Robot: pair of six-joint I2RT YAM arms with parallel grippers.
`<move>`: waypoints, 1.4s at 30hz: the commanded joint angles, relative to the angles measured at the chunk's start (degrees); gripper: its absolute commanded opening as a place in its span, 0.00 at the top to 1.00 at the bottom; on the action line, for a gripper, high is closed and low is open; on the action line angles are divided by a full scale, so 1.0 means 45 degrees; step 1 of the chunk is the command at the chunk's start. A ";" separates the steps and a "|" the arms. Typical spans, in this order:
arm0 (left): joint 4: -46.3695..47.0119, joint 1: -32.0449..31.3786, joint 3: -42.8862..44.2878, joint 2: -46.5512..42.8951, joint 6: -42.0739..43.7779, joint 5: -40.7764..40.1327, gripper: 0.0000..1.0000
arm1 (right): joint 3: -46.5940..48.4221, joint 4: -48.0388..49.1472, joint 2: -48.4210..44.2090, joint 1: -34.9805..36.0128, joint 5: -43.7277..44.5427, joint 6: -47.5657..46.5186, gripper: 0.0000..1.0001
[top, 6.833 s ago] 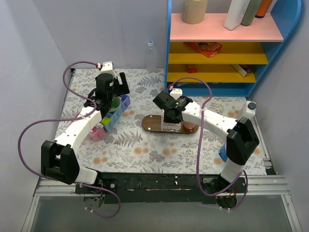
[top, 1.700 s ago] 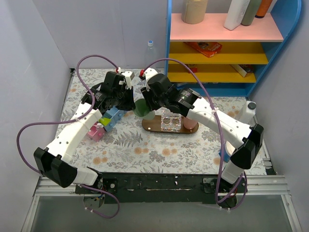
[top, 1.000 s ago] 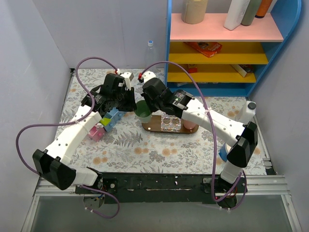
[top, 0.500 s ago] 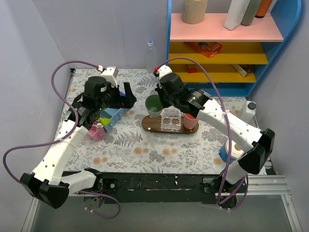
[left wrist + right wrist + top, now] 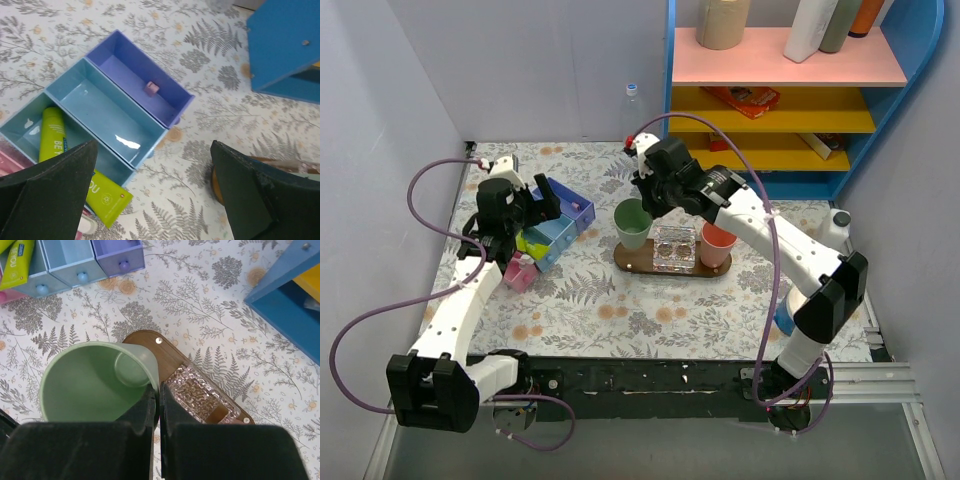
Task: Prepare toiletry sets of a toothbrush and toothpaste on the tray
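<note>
floral table (image 5: 650, 320) carries tray (image 5: 645, 268), compartment organiser (image 5: 555, 232), blue shelf (image 5: 770, 186).

The left arm (image 5: 455, 310) and right arm (image 5: 760, 222) have white link shells with black joint housings, a looping purple cable (image 5: 411, 195) on each, and matte black fingers (image 5: 45, 185)

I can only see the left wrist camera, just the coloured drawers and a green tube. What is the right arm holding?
Observer: The right gripper is shut on the rim of a green cup, at the left end of the tray.
Operator: Anything inside that cup?
Observer: No, the right wrist view looks straight into it and it is empty.
Operator: What else is on the tray?
Observer: A clear square holder in the middle and a pink cup at the right end.
</note>
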 commanded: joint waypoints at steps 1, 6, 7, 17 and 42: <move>0.2757 0.0049 -0.1690 -0.1098 0.0381 -0.2044 0.02 | 0.0989 -0.0207 0.0675 -0.0063 -0.0893 -0.0469 0.99; 0.3032 0.0029 -0.2242 -0.1235 0.0539 -0.2436 0.02 | 0.1438 -0.0403 0.1632 -0.0591 -0.1538 -0.0664 0.99; 0.3092 0.0029 -0.2242 -0.1216 0.0577 -0.2437 0.02 | 0.1477 -0.0364 0.1749 -0.0669 -0.1830 -0.0646 0.99; 0.2995 -0.0146 -0.2262 -0.1216 0.0656 -0.2515 0.02 | 0.1712 -0.0364 0.2941 -0.0669 -0.1345 -0.0723 0.99; 0.3112 -0.0224 -0.2359 -0.1079 0.0832 -0.2319 0.02 | 0.0579 0.0555 0.3196 -0.0669 -0.1345 -0.0392 0.99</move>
